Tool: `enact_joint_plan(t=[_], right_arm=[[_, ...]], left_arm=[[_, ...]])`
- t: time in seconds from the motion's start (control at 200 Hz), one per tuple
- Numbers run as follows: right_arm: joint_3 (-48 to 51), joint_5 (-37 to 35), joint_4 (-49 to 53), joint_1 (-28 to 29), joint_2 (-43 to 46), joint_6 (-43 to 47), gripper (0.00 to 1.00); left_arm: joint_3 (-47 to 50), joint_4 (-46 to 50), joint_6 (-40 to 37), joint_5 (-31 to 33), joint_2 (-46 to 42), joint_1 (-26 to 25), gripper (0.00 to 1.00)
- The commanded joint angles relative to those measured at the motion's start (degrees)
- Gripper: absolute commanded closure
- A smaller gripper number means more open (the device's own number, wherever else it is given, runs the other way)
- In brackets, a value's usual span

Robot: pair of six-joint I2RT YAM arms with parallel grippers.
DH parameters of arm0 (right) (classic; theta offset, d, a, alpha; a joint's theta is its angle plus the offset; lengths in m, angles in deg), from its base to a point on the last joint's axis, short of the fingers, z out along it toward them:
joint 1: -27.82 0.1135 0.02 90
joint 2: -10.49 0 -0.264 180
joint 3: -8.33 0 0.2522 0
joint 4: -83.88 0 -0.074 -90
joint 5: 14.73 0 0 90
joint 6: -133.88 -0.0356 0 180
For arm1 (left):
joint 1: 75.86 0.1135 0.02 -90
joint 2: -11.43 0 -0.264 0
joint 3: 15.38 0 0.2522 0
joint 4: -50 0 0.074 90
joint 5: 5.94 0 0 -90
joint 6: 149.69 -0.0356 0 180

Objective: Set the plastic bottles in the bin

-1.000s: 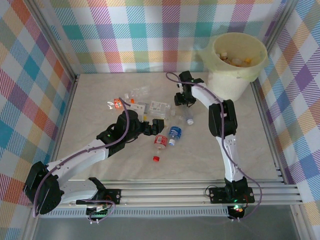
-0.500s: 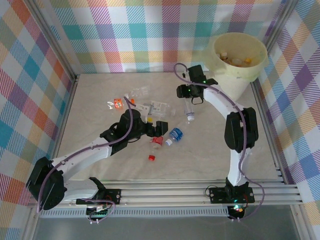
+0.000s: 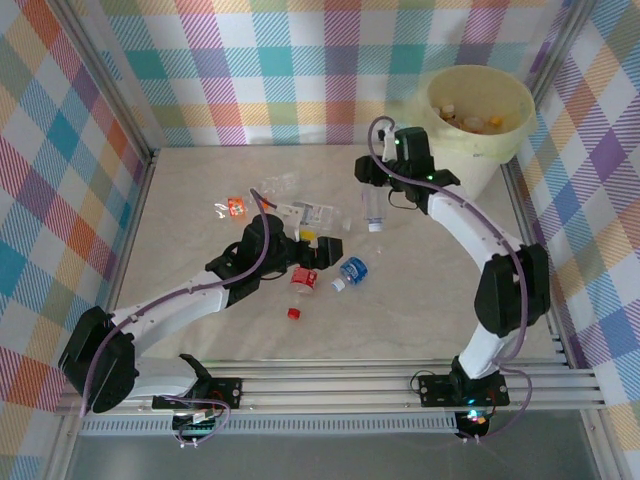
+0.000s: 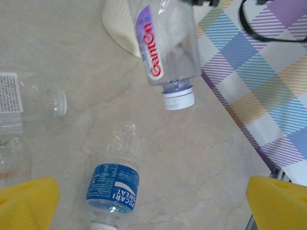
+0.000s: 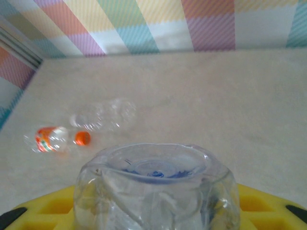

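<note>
The left tool (image 4: pixel 151 206) stands wide open, its yellow fingertips (image 4: pixel 26 201) showing at the two bottom corners. Between them, on the pale marbled bench (image 4: pixel 206 158), a blue-labelled bottle (image 4: pixel 116 175) lies on its side, cap end toward the bottom edge. Above it a clear purple-labelled bottle (image 4: pixel 168 43) with red lettering reaches down from the top edge, its white cap (image 4: pixel 178 100) lowest; whether it touches the bench cannot be told. At the left edge lies a white-labelled bottle (image 4: pixel 21 98), neck pointing right. The cream base of the bin (image 4: pixel 117 26) sits behind the purple-labelled bottle. A black cable (image 4: pixel 254 28) loops over the plaid wall (image 4: pixel 259 86) at the right.
</note>
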Motion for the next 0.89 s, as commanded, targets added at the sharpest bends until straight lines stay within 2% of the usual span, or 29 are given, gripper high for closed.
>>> enact_joint_plan(t=[0.0, 0.19, 0.37, 0.64, 0.89], right_arm=[[1.1, 0.8, -7.9, 0.0, 4.6, -2.8, 0.5], [4.2, -3.3, -19.2, -0.9, 9.5, -6.1, 0.5], [0.9, -6.3, -22.5, -4.5, 9.6, -8.4, 0.5], [-9.0, -11.4, -26.5, -12.4, 4.7, -10.4, 0.52], [-18.2, -18.3, -29.8, -17.2, -2.1, -4.7, 0.52]], left_arm=[[-1.7, -3.0, 0.8, -2.6, 0.7, -0.2, 0.0], [-2.6, -3.7, 0.8, -4.9, 1.3, -0.3, 0.0], [-2.3, -3.9, 0.9, -3.3, 0.8, -0.3, 0.0], [0.6, -3.6, 2.4, 3.2, -1.3, -0.3, 0.0], [2.7, -2.9, 3.1, 6.7, -3.4, -0.3, 0.0]])
